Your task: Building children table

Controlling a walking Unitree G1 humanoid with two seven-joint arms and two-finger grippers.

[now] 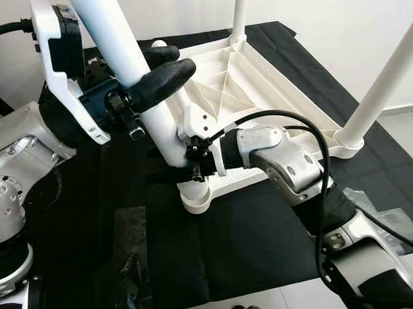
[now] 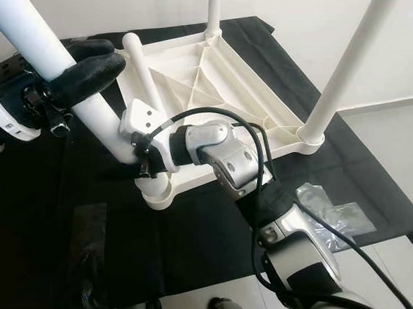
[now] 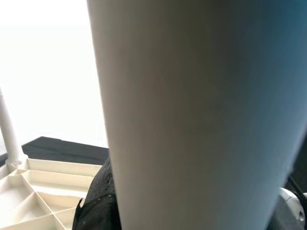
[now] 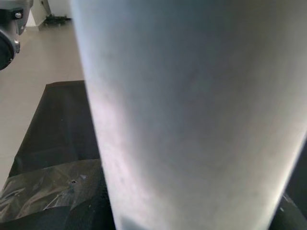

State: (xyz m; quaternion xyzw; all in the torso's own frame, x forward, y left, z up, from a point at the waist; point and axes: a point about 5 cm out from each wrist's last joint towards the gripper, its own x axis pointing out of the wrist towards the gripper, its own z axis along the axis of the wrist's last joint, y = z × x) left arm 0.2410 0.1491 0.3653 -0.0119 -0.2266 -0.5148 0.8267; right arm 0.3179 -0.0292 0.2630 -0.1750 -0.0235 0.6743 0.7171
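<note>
Black cloth [image 1: 217,262] is covering the table nearest the robot, with crinkled clear plastic wrap [image 2: 327,211] lying on it by the right arm. Just beyond, the near corner socket [image 1: 194,197] of the upturned white tabletop [image 1: 248,92] is taking the foot of a white table leg [image 1: 139,75], and that leg is leaning, not standing square.

Both arms are working it. The right gripper [image 1: 183,162] is sitting low, just above the socket, its black fingers wrapping round the leg on both sides and clamping it. Higher up, the left gripper [image 1: 159,71] is pinching the same leg between its two padded fingers [image 1: 164,80], closed firmly on the tube. Both wrist views are looking straight at white tube, pressed up close.

Now the step itself, as I judge it: seating this leg. The low grip should be steering the foot onto the socket's centre while the high grip is bringing the top upright. Straightening before pushing is the key here; forcing it down while tilted risks jamming or cracking the rim. The tabletop is only resting on cloth, so pressure ought to go straight down to avoid sliding it.

Further back, two more legs are standing in their corners, right [image 1: 387,77] and far [image 1: 239,14], and a shorter-looking one at left [image 2: 144,72] is lying on the tabletop.
</note>
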